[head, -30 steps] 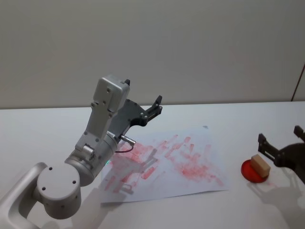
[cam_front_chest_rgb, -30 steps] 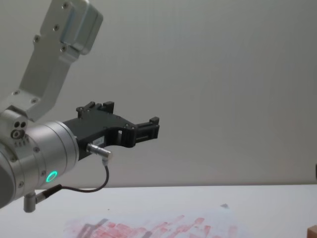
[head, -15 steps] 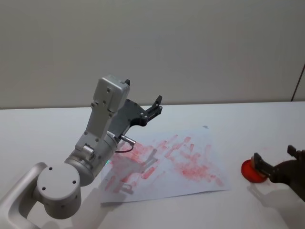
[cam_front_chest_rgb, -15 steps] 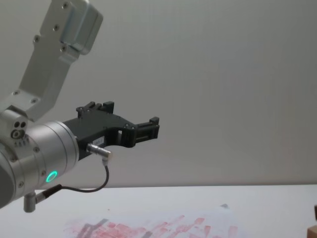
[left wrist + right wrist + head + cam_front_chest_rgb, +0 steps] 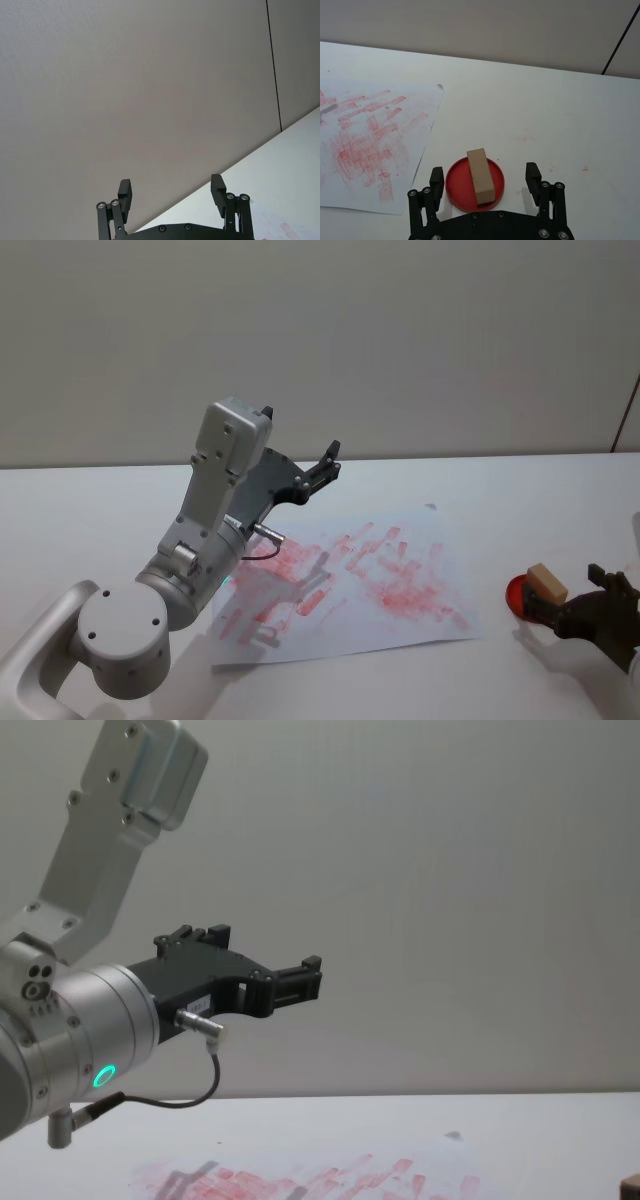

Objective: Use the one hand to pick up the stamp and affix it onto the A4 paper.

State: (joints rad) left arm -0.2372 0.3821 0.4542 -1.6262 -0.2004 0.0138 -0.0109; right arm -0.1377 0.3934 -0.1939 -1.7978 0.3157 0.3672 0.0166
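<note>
The stamp point(image 5: 547, 583), a light-brown wooden block, lies on a small red dish point(image 5: 516, 596) right of the A4 paper point(image 5: 370, 580), which is covered in red-pink marks. My right gripper point(image 5: 568, 596) stands open just at the dish's near side. In the right wrist view its two black fingers point(image 5: 436, 179) flank the stamp point(image 5: 480, 175) without touching it, and the paper point(image 5: 365, 140) lies beside the dish point(image 5: 454, 186). My left gripper point(image 5: 332, 460) hangs open in the air above the paper's far left part, holding nothing point(image 5: 171, 186).
The big silver left arm point(image 5: 215, 510) rises over the left of the white table point(image 5: 520, 500) and casts a shadow on the paper. A bare wall stands behind the table. A few faint red specks mark the tabletop point(image 5: 525, 139).
My right gripper has come down lower; the stamp, hidden behind it half a second ago, shows again on the dish. The left arm has not moved.
</note>
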